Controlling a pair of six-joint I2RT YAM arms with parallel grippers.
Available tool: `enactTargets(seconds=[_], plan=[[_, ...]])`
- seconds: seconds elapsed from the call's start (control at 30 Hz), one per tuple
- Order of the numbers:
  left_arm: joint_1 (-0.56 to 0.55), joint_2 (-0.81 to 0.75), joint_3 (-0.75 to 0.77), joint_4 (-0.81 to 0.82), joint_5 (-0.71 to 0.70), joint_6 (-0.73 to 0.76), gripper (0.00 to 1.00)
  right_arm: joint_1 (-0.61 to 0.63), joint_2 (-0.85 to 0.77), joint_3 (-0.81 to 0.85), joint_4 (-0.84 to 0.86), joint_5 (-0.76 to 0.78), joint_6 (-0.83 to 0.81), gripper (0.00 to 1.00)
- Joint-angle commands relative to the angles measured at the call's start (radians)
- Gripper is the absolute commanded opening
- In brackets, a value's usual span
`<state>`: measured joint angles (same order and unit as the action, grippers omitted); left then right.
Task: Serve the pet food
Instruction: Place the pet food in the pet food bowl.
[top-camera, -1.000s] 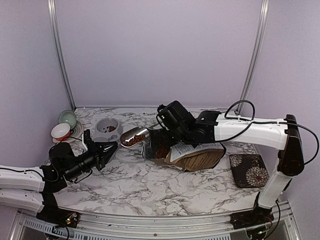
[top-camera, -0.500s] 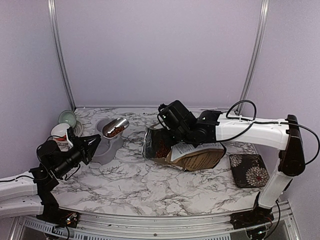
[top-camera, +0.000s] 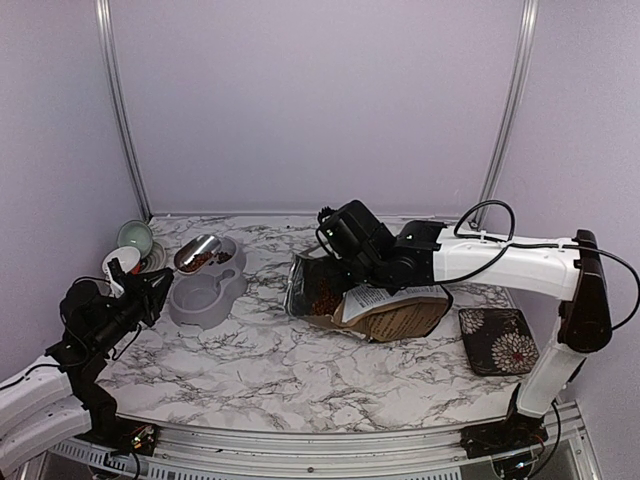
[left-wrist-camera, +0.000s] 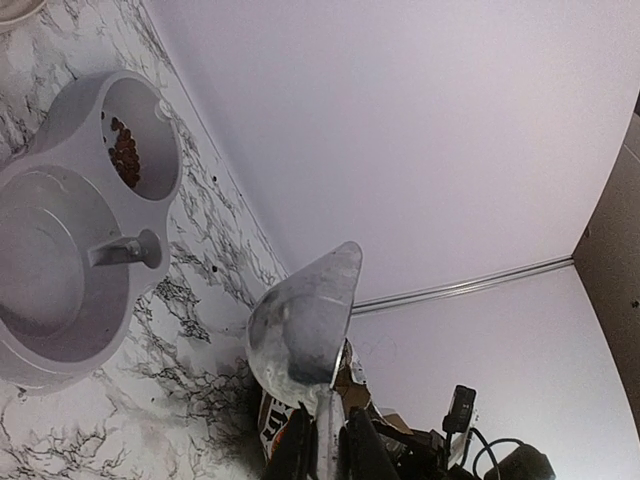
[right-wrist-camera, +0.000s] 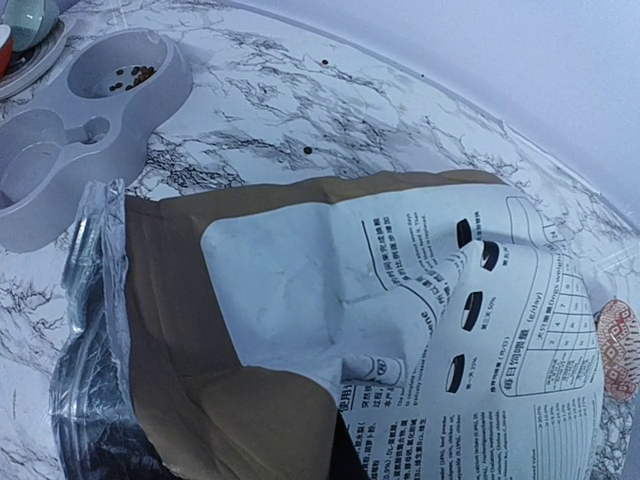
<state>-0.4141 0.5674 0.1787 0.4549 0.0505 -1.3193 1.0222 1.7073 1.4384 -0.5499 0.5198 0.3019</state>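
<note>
Pet food (top-camera: 198, 261) is held over the feeder (top-camera: 205, 298), for pouring, in a scoop (top-camera: 211, 243) gripped by the left tool (top-camera: 162, 283).

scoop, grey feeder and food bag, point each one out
scoop (left-wrist-camera: 300, 330), left wrist view, its rounded metal underside
grey feeder (right-wrist-camera: 150, 105), right wrist view, outer wall beside the far bowl
food bag (top-camera: 400, 318), top external view, brown panel below the white label

Reddish-brown kibble (top-camera: 203, 259) filled a metal scoop (left-wrist-camera: 300, 330) over the far end of the feeder (top-camera: 205, 297); a few pellets (left-wrist-camera: 124, 156) lay in its far bowl, more inside the open bag (top-camera: 390, 320).
</note>
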Motion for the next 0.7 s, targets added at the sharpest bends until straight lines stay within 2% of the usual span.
enactTargets(seconds=[0.0, 0.3, 0.67], plan=[[0.050, -0.047, -0.032, -0.056, 0.053, 0.023, 0.00, -0.016, -0.066, 0.013, 0.068, 0.057, -0.003, 0.00], [0.123, -0.138, -0.057, -0.186, 0.062, 0.070, 0.00, -0.016, -0.069, -0.002, 0.072, 0.051, 0.006, 0.00], [0.140, -0.161, -0.052, -0.309, 0.007, 0.171, 0.00, -0.015, -0.066, -0.015, 0.078, 0.048, 0.018, 0.00]])
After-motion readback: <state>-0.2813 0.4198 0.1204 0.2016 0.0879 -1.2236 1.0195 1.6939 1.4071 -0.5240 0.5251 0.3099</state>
